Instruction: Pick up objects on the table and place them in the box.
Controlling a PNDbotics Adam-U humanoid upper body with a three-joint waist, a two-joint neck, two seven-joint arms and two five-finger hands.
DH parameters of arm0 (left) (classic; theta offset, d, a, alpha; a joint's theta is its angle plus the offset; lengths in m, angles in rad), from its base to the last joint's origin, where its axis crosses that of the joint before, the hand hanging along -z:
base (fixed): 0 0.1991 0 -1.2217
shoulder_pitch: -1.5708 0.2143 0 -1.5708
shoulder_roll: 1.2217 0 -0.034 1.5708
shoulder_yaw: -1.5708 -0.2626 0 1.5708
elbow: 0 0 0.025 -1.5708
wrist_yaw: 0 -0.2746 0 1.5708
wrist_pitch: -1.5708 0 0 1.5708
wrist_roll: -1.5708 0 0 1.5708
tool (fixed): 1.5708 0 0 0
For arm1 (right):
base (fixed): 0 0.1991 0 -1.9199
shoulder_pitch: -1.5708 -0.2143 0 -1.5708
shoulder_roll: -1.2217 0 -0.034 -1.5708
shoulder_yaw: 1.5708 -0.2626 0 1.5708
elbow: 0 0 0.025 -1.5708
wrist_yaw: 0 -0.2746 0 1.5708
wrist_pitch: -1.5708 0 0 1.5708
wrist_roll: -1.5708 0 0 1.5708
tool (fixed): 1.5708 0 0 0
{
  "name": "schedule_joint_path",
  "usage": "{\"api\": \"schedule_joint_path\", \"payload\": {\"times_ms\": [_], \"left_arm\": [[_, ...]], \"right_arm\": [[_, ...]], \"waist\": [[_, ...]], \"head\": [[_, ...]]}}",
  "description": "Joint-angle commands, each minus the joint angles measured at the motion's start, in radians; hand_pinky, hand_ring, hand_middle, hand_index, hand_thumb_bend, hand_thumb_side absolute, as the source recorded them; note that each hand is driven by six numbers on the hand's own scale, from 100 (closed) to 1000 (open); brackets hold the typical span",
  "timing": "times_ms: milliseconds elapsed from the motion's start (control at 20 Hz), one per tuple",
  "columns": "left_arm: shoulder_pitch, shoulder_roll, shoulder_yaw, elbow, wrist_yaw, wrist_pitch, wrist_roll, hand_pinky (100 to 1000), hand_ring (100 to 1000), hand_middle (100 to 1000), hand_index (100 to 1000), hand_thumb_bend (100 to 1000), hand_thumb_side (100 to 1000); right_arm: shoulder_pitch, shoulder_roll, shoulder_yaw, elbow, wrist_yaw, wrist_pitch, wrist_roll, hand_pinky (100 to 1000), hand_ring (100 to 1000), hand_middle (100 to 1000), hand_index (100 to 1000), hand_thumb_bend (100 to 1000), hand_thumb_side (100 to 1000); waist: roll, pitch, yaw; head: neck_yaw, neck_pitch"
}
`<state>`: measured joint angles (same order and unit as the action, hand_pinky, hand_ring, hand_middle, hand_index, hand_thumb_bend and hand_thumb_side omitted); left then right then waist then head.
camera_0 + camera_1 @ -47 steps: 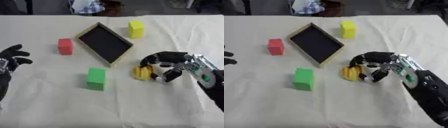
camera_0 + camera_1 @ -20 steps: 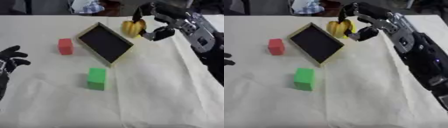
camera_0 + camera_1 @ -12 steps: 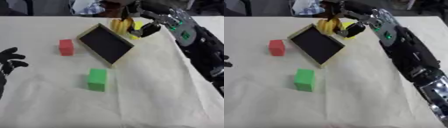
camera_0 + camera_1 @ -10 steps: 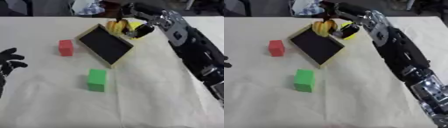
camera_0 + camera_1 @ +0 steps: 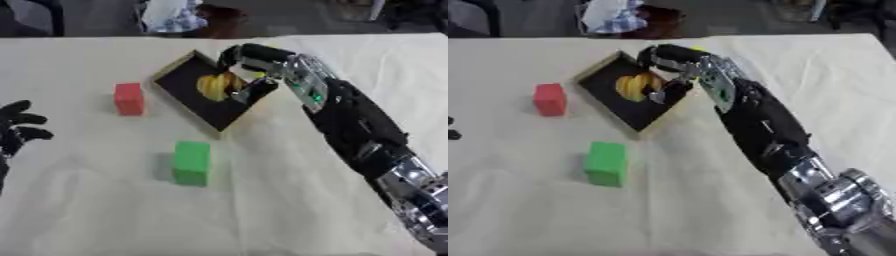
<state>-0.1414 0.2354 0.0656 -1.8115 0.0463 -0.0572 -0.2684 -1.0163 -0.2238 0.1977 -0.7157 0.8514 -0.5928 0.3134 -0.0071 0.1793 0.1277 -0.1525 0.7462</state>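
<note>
Right hand [image 5: 251, 75] has carried the yellow banana-like bunch [image 5: 216, 86] into the dark wooden-rimmed box [image 5: 188, 98], fingers curled around it; release remains.

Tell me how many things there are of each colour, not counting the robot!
Red: 1, the red block on the table.
Green: 1, the green block on the table.
Yellow: 2, the yellow thing inside the box, by the right hand, and the yellow block.
Black with a tan rim: 1, the box.
Total: 5. The yellow block sits mostly hidden behind the arm.
</note>
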Motion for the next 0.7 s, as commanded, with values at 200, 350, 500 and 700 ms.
{"api": "schedule_joint_path", "payload": {"times_ms": [200, 350, 500, 700], "left_arm": [[-0.009, 0.008, 0.000, -0.010, 0.003, 0.000, -0.005, 813, 627, 660, 875, 100, 878], [-0.009, 0.007, 0.000, -0.010, 0.004, 0.000, -0.006, 813, 627, 660, 875, 100, 878], [-0.008, 0.008, 0.001, -0.010, 0.004, 0.000, -0.005, 813, 627, 659, 875, 100, 878], [-0.007, 0.008, 0.001, -0.009, 0.004, 0.000, -0.005, 813, 627, 660, 875, 100, 880]], "right_arm": [[-0.016, 0.008, -0.021, 0.026, 0.114, -0.026, -0.046, 798, 755, 728, 687, 100, 100], [-0.017, 0.013, -0.029, 0.029, 0.168, -0.048, -0.071, 801, 762, 738, 759, 100, 164], [-0.019, 0.015, -0.034, 0.029, 0.222, -0.083, -0.096, 809, 778, 756, 817, 100, 370], [-0.024, 0.011, -0.024, 0.020, 0.252, -0.136, -0.090, 821, 801, 784, 864, 100, 531]], "waist": [[0.016, -0.018, -0.001], [0.017, -0.019, -0.004], [0.017, -0.020, -0.008], [0.016, -0.021, -0.012]], "head": [[-0.004, -0.008], [-0.004, -0.008], [-0.003, -0.008], [-0.003, -0.008]]}}
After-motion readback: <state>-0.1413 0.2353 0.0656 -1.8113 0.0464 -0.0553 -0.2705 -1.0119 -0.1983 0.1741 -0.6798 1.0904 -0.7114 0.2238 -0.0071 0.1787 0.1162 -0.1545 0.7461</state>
